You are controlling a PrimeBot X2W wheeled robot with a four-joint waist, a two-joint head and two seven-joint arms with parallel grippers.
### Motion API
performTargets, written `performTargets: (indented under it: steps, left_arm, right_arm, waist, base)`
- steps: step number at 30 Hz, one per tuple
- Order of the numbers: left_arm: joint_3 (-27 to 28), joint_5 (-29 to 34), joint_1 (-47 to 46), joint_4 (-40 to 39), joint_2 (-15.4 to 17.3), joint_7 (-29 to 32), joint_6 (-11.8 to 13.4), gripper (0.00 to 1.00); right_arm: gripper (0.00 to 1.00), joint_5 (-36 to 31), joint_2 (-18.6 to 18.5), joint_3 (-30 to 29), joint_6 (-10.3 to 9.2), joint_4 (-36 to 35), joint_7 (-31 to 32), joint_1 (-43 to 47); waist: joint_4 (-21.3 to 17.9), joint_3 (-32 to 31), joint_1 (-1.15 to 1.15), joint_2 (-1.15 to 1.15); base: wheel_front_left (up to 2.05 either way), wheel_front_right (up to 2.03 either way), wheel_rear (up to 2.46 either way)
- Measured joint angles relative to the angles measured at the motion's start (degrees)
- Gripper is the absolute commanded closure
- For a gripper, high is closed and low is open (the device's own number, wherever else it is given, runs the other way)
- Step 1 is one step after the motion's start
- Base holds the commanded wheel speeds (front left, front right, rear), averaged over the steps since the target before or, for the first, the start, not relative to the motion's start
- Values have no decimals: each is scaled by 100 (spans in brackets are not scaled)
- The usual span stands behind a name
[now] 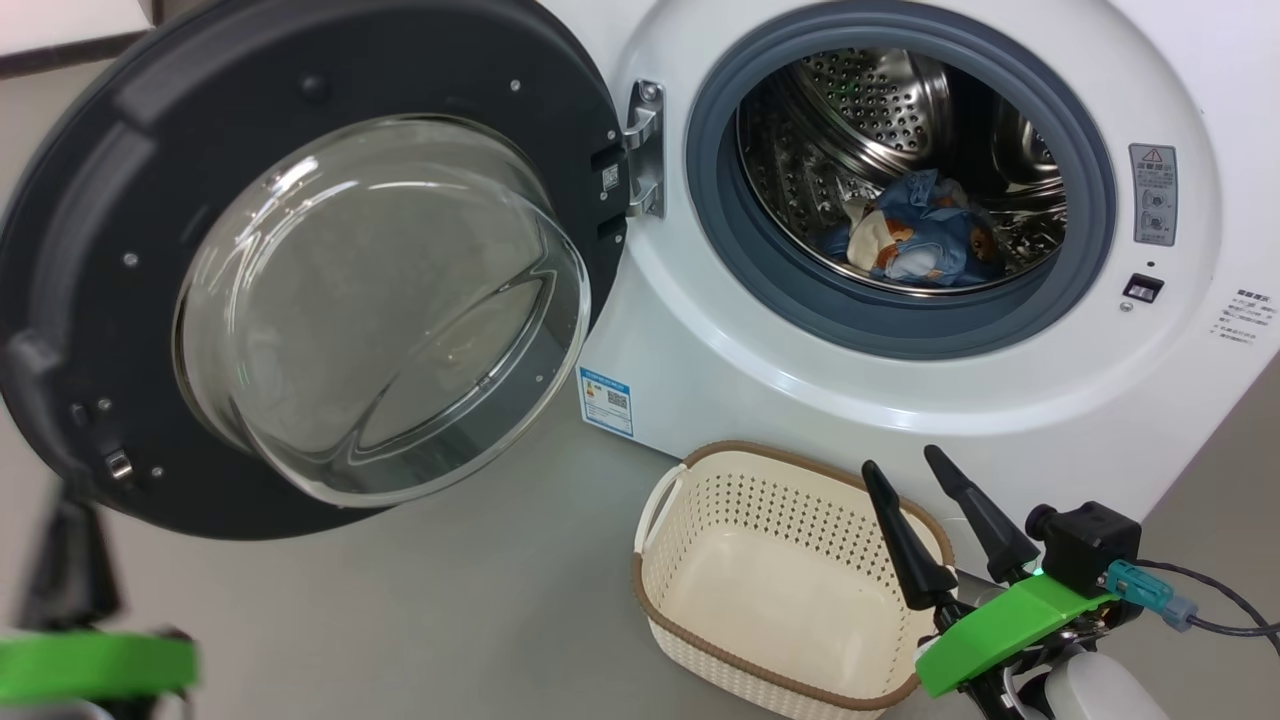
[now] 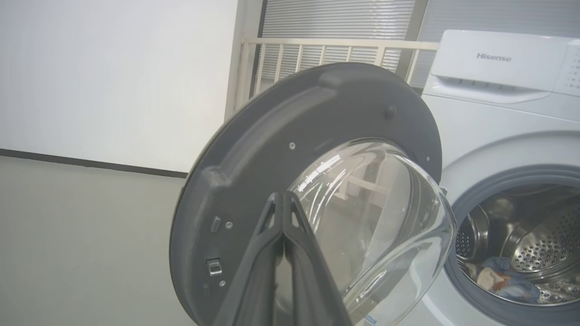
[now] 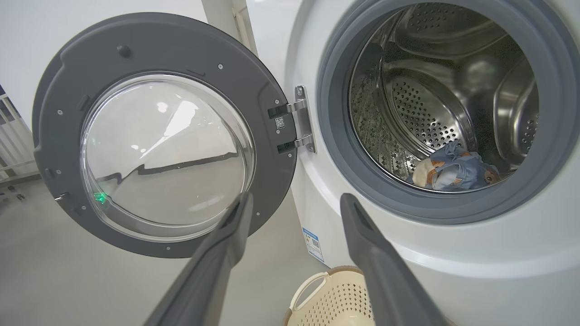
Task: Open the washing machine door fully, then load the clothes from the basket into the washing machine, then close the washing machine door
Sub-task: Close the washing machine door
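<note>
The big white box-shaped front-loading washing machine [image 1: 720, 350] stands ahead of me, its perforated steel drum [image 1: 880, 110] exposed. Its large round door [image 1: 120, 230], a dark ring around a bulging clear glass bowl, hangs swung wide to my left on the metal hinge [image 1: 645, 150]. Just beside the machine's front sits the small cream-white perforated plastic basket [image 1: 760, 520] with its brown rim, and it looks emptied. The light blue bear-printed clothes [image 1: 925, 235] lie heaped at the bottom of the drum. I judge loading done and closing the step in hand. My left gripper [image 2: 283, 201] is pinched fully together with nothing between its fingers, aimed at the door's inner face. My right gripper [image 1: 902, 465] is spread wide and empty above the basket. I should get the joined left tips behind the dark ring far from the hinge, not on the glass, and swing steadily, right arm clear. The left wrist view gives the machine's top panel [image 2: 498, 63]. The head view gives the basket's bare floor, where the right wrist view catches just its rim.
</note>
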Motion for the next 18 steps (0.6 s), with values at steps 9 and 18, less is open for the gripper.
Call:
performTargets:
  steps: [9, 18]
  left_arm:
    - [1068, -1573, -1027, 30, 367, 307, -455, 100]
    - [1912, -3265, -2328, 1473, 787, 1189, -584, 100]
  right_arm:
    - [0, 2, -67, 79, 0, 9, 0, -2]
    - [0, 2, -181, 219, 0, 69, 1, -52]
  waist:
    - [-121, 59, 0, 0]
    - [-416, 208, 0, 0]
  base:
    - [0, 0, 0]
    - [0, 0, 0]
